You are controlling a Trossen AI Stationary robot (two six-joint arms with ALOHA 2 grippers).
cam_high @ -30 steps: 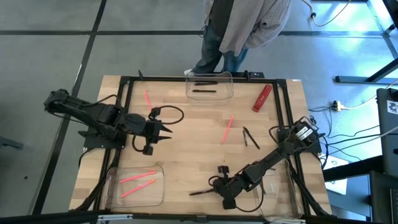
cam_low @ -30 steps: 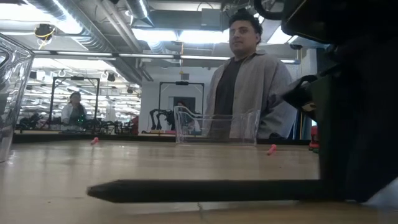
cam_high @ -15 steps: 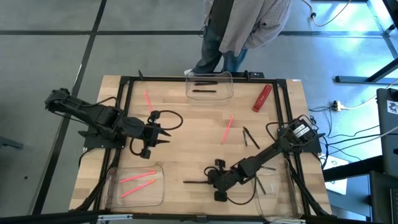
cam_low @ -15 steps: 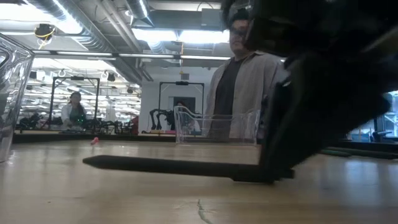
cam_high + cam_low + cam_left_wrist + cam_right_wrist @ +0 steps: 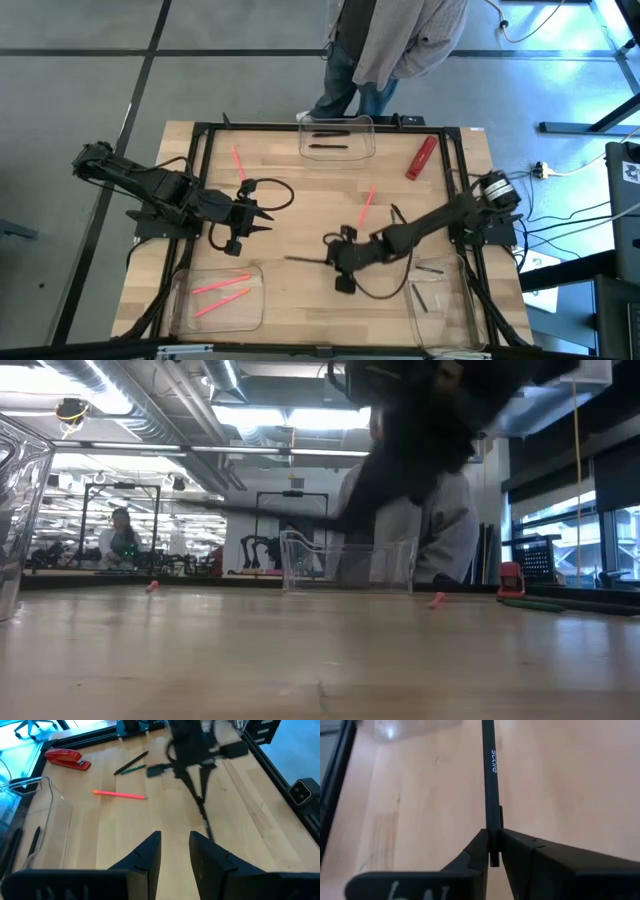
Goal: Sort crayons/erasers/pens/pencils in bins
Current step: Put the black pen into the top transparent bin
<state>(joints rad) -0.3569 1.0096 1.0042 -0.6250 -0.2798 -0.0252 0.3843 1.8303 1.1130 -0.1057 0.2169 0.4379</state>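
My right gripper (image 5: 333, 260) is over the middle of the table, shut on a black pen (image 5: 303, 259) that sticks out toward the table's left. The pen shows as a thin dark line in the low view (image 5: 262, 511). My left gripper (image 5: 266, 213) waits open and empty at the left-middle. Two pink sticks (image 5: 238, 162) (image 5: 366, 205) and two dark sticks (image 5: 401, 221) lie flat on the table. The far bin (image 5: 337, 139) holds black sticks, the near-left bin (image 5: 216, 298) pink ones, and the near-right bin (image 5: 441, 297) short dark ones. My right gripper pinches the black pen near its end (image 5: 493, 826) between its two fingers (image 5: 479, 845). The fingers slant steeply down from the table's right, and the pen runs on ahead of them rather than across. The pen is lifted clear of the table, roughly level.
A red stapler (image 5: 421, 157) lies at the far right. A person (image 5: 395, 40) stands behind the far edge. A black frame (image 5: 200, 150) runs along the table's sides. Cables loop near both grippers. Bare wood lies between the two grippers.
My right gripper has gone from near the table's near edge toward the far edge and a little left, rising with the black pen. The pen, which lay low over the table, is now lifted clear and still points toward the table's left.
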